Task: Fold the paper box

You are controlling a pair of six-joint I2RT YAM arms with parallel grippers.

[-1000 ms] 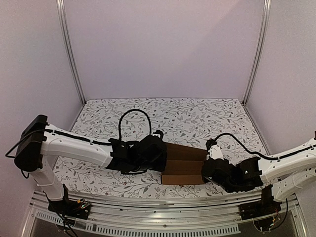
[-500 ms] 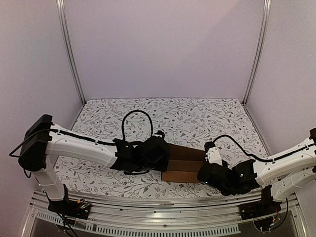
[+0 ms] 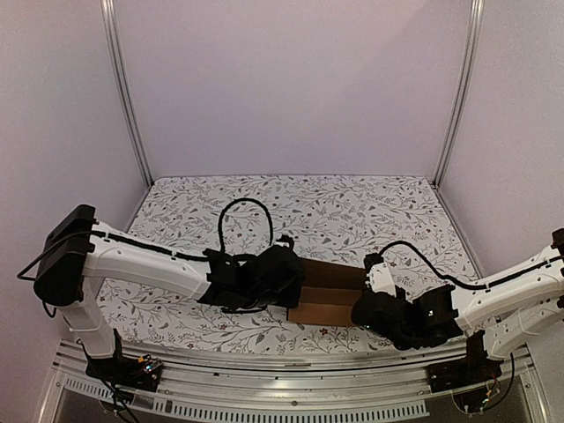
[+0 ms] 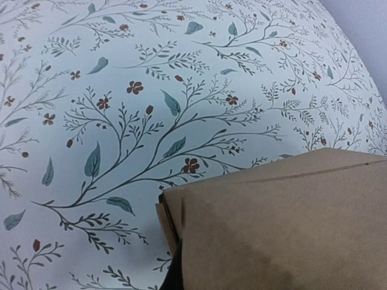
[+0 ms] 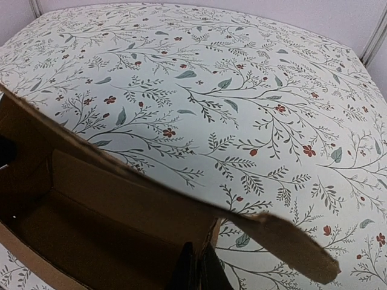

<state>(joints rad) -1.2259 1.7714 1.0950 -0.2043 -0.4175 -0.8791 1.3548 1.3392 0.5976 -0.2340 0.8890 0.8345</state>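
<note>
The paper box (image 3: 328, 304) is brown cardboard, partly folded, and lies at the near middle of the table between my two grippers. My left gripper (image 3: 289, 280) is at the box's left end. In the left wrist view a brown panel (image 4: 284, 229) covers most of the left gripper (image 4: 172, 273); one dark fingertip shows against the box's doubled end wall. My right gripper (image 3: 368, 307) is at the box's right end. In the right wrist view the right gripper (image 5: 199, 269) is shut on the upright end wall of the open box (image 5: 109, 211). A ragged flap (image 5: 290, 241) sticks out to the right.
A floral cloth (image 3: 352, 211) covers the table. White walls and two aluminium posts (image 3: 128, 97) enclose the back and sides. A black cable (image 3: 242, 204) loops up behind the left wrist. A metal rail (image 3: 291, 361) runs along the near edge.
My right gripper has come down slightly, and the box's near side is still stepped. The left gripper has come down slightly.
</note>
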